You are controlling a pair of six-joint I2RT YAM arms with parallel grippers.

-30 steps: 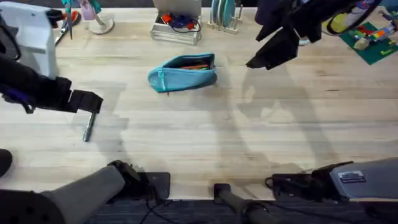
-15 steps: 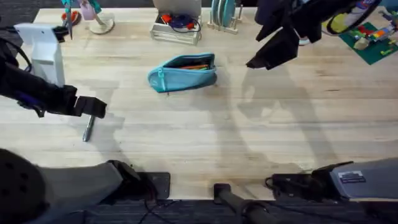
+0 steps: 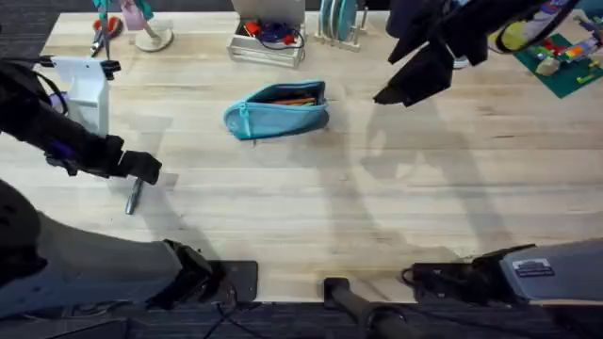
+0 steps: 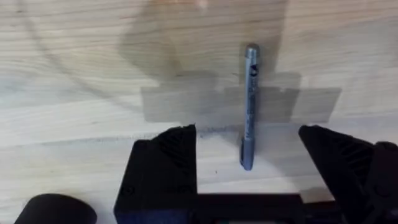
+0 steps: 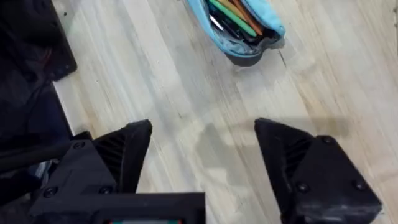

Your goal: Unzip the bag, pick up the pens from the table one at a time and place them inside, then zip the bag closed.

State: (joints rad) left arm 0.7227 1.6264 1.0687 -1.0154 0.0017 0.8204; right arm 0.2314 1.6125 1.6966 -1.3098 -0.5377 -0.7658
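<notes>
Bag (image 3: pixel 277 110) unzipped, orange pens (image 5: pixel 239 17) inside; both pincers spread wide, empty

Bare table (image 3: pixel 377 207) lies open from near edge to the bag (image 3: pixel 277 110) at far centre, the far rim crowded with clutter, and the left gripper (image 4: pixel 249 165), fingers spread, straddles the grey pen (image 4: pixel 249 106) at left.

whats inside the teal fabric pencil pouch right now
The unzipped teal fabric pencil pouch holds several slim pens, orange, green and dark ones. Its fabric sides cover their lower ends, so the exact count is unclear.
</notes>
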